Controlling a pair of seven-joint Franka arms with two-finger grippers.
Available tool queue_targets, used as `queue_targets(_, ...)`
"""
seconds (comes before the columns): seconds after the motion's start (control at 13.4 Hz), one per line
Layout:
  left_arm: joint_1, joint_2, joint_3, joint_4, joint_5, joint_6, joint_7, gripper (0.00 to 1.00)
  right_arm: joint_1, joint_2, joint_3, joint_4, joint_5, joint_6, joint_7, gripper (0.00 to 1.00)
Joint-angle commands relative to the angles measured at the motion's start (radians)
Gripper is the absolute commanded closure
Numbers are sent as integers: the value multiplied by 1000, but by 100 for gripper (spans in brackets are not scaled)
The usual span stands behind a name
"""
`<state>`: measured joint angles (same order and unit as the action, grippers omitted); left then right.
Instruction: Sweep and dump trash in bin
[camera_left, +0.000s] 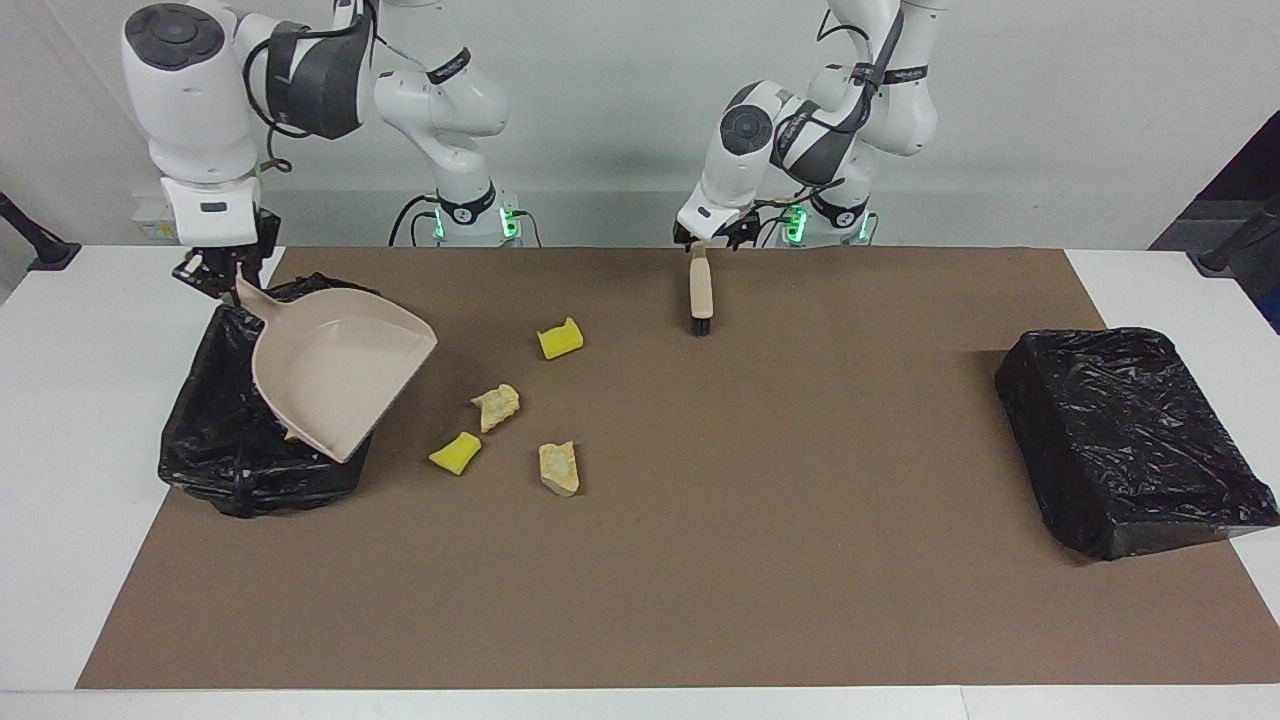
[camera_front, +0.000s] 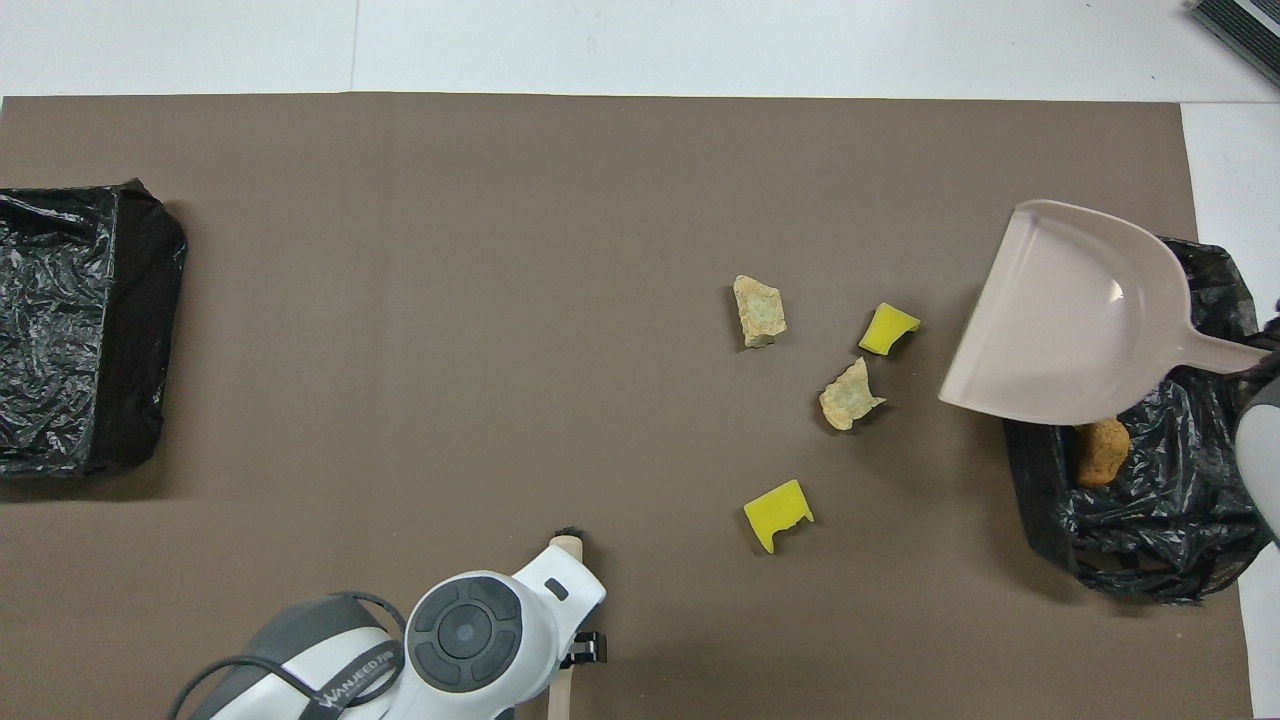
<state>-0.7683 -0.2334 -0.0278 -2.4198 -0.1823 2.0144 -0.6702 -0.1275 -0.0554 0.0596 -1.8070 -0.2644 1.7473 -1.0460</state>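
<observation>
My right gripper (camera_left: 222, 275) is shut on the handle of the beige dustpan (camera_left: 335, 385), held tilted over the black-lined bin (camera_left: 215, 440) with its mouth toward the loose trash. The dustpan (camera_front: 1075, 320) hides most of the bin (camera_front: 1150, 520); a brown lump (camera_front: 1100, 450) shows inside. Two yellow wedges (camera_left: 561, 338) (camera_left: 456, 452) and two beige lumps (camera_left: 497, 405) (camera_left: 560, 467) lie on the mat beside the bin. My left gripper (camera_left: 705, 240) is open above the brush (camera_left: 701, 290), which lies on the mat.
A second black-lined bin (camera_left: 1130, 440) stands at the left arm's end of the table, also in the overhead view (camera_front: 70, 330). The brown mat (camera_left: 750, 550) covers most of the white table.
</observation>
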Motion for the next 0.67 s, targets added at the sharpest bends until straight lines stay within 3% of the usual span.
queue_targets(0.0, 140, 6, -4, 167, 96, -95, 107, 0, 86, 38, -3, 5, 106, -6, 307, 100)
queue_targets(0.22, 340, 9, -4, 368, 135, -233, 395, 0, 205, 106, -3, 12, 242, 37, 671, 100)
queue_targets(0.6, 630, 60, -4, 621, 142, -362, 777, 0, 413, 226, -3, 18, 313, 221, 1139, 100)
